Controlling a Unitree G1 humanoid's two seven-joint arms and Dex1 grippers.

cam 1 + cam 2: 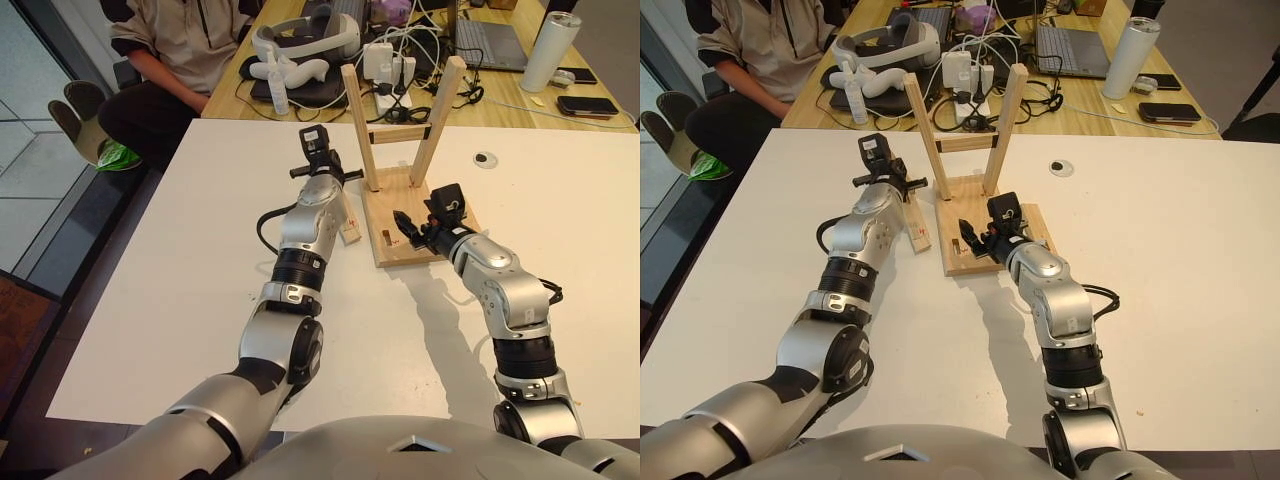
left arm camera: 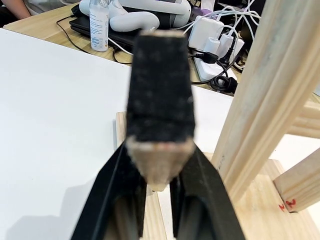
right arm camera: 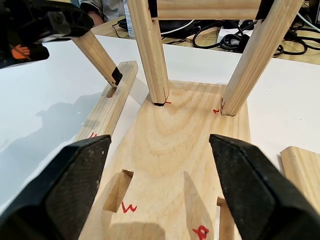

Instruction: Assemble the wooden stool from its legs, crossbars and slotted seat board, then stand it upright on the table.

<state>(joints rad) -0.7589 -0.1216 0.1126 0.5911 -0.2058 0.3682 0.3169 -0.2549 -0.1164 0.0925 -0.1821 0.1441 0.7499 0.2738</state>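
The slotted seat board [image 1: 393, 203] lies flat on the white table with two legs [image 1: 361, 125] standing in its far end. A crossbar [image 1: 398, 135] joins them. My left gripper [image 2: 159, 192] is shut on another short crossbar [image 2: 160, 100] with black ends. It holds the crossbar tilted just left of the board, and the tip [image 3: 116, 76] rests on a loose wooden piece [image 3: 111, 100] lying alongside. My right gripper [image 3: 162, 190] hovers open over the board's near end, its fingers [image 3: 75, 190] spread either side of two empty slots [image 3: 118, 190].
Another loose wooden piece [image 3: 302, 170] lies right of the board. A cluttered desk behind the table holds a headset [image 1: 305, 40], a bottle [image 1: 279, 90], chargers with cables and a tumbler [image 1: 549, 50]. A round grommet [image 1: 486, 159] sits in the table [image 1: 150, 250].
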